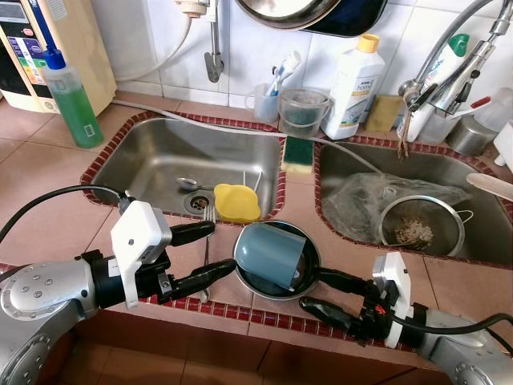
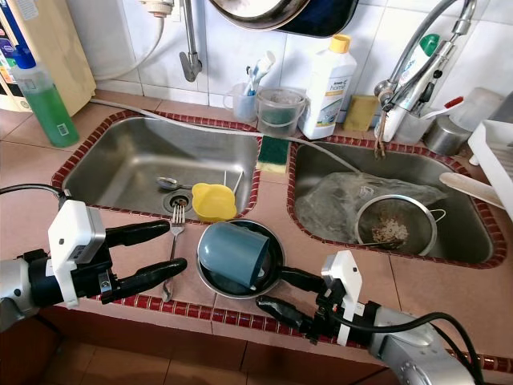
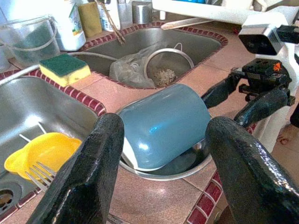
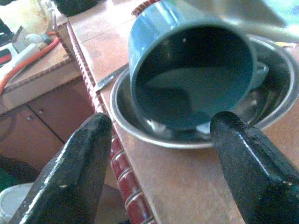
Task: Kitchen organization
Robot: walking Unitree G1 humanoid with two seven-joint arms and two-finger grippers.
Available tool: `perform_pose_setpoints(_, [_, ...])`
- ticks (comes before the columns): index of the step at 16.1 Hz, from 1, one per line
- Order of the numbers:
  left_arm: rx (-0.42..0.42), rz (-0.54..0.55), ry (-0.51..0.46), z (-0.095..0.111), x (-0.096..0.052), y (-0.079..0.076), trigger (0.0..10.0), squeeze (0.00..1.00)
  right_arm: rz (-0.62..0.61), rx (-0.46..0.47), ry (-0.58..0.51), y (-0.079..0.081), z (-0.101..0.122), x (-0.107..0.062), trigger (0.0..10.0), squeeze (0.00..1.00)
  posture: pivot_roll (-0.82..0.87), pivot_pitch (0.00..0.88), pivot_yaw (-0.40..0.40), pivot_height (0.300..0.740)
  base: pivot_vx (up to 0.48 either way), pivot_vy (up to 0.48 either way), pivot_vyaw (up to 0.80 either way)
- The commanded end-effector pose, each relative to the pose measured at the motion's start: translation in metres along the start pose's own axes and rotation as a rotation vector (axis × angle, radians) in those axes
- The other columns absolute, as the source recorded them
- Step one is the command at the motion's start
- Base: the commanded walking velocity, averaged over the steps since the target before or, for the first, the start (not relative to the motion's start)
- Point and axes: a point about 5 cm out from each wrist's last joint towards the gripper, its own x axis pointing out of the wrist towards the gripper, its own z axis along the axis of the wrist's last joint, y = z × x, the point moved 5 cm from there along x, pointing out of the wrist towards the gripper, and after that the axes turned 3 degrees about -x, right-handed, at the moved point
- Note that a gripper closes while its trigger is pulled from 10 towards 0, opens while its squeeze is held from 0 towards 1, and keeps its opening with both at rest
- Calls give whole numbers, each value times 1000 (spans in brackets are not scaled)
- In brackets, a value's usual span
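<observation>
**Both grippers flank a tipped blue cup**

Nearest, at 5 o'clock, the right gripper (image 1: 314, 290) sits spread wide on the tiled table (image 1: 48, 184), holding nothing. At 9 o'clock the left gripper (image 1: 215, 252) is likewise wide and empty. Between them a blue cup (image 1: 272, 255) lies on its side in a steel bowl (image 1: 309, 282). A fork (image 2: 172, 241) rests just left; a yellow lid (image 1: 236, 202) sits in the left sink (image 1: 152, 156) at 12 o'clock

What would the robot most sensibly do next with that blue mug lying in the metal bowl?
Probably ease the right gripper forward and close on the blue mug. The mug lies on its side in the shallow steel bowl at the counter's edge, its mouth facing that gripper, whose fingers are open. The left gripper waits open beside the bowl.
</observation>
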Motion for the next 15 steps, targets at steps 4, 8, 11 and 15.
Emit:
perform_pose_setpoints(4, [15,-20,-1,3,3,-5,10000,0,18,-45,-39,-12,19,8,10000,0,-21,62,-48,732,0,0,0])
perform_pose_setpoints(8, [20,-12,-7,6,3,-5,10000,0,58,-62,-45,-15,27,17,10000,0,-4,57,-59,732,0,0,0])
perform_pose_setpoints(11, [24,-1,-8,6,2,-5,10000,0,94,-50,-37,-13,24,24,10000,0,10,55,-69,732,0,0,0])
perform_pose_setpoints(15, [22,10,-8,6,0,-7,10000,0,118,-33,-46,-13,21,40,10000,0,28,52,-77,732,0,0,0])
